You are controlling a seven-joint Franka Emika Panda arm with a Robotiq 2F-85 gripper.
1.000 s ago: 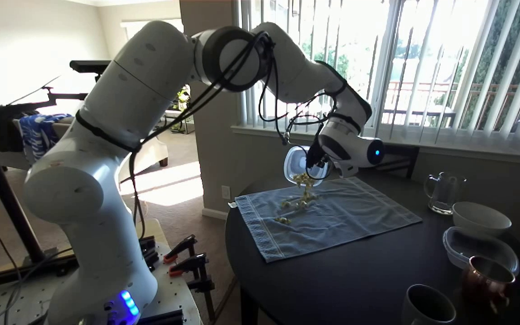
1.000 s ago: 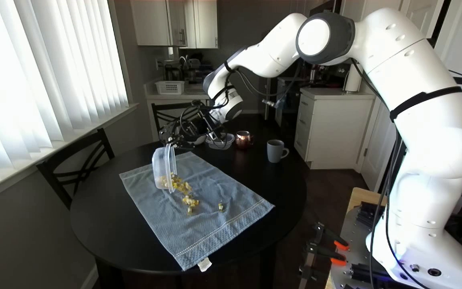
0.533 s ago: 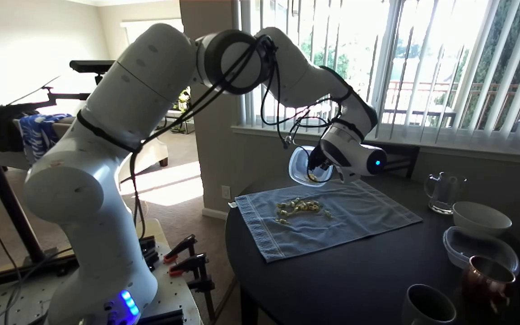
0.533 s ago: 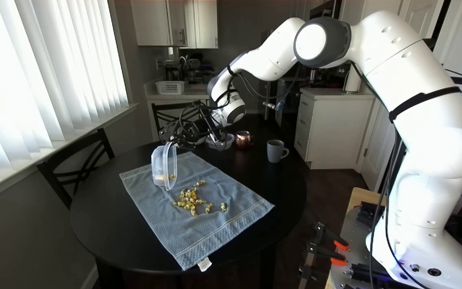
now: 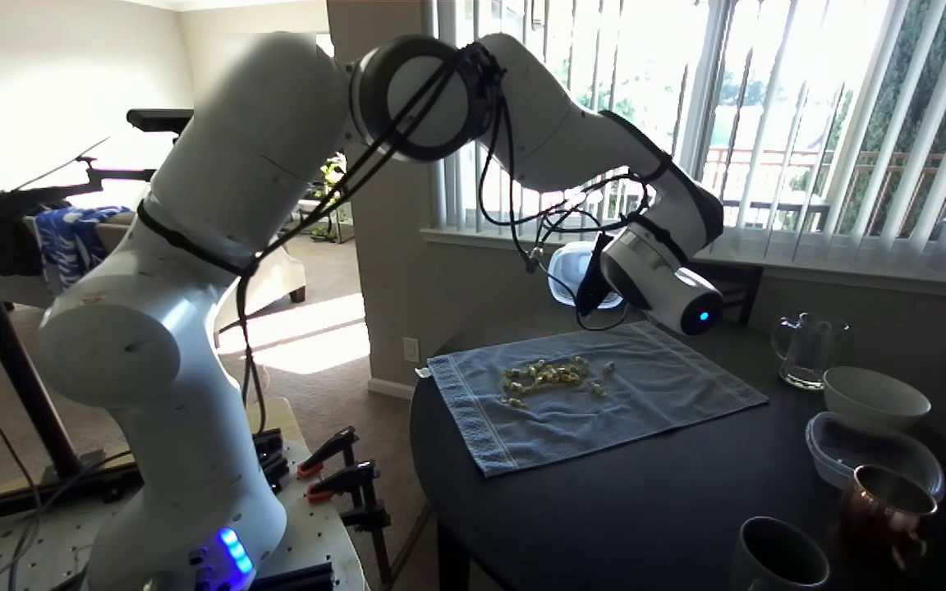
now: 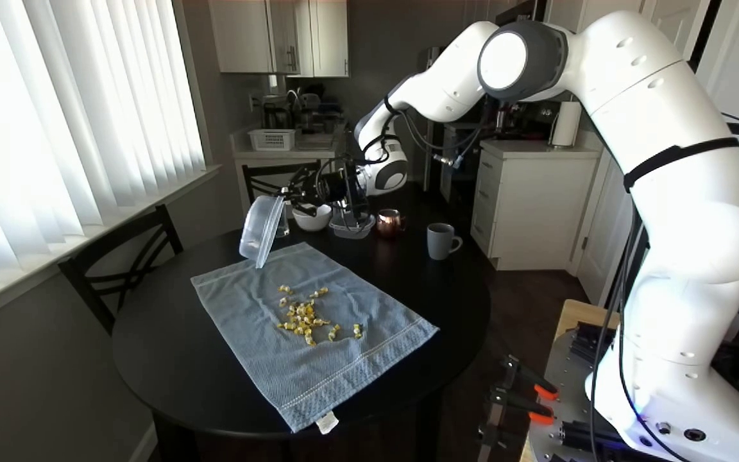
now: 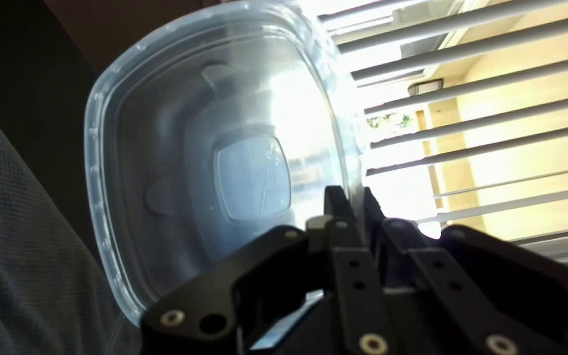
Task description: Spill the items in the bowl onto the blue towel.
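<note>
The small translucent white bowl (image 5: 569,271) is held tipped on its side above the far part of the blue towel; it also shows in an exterior view (image 6: 260,228). In the wrist view the bowl's inside (image 7: 165,133) shows no items. My gripper (image 7: 353,197) is shut on the bowl's rim, one finger inside and one outside; it also shows in an exterior view (image 6: 287,194). The items (image 5: 551,374), little yellowish wrapped bits, lie scattered in the middle of the towel (image 5: 654,394); they also show in an exterior view (image 6: 302,314). The towel lies flat, slightly wrinkled.
On the dark round table (image 5: 629,501) stand a glass mug (image 5: 810,353), a white bowl (image 5: 875,398), a clear container (image 5: 871,451), a copper mug (image 5: 888,513) and a grey mug (image 6: 440,241). A chair (image 6: 119,256) and window blinds (image 6: 81,128) are beside the table.
Items fell from the tipped bowl onto the towel, the last few landing nearer the bowl. The gripper then lifted the bowl up, away from the heap, and its tilt changed.
</note>
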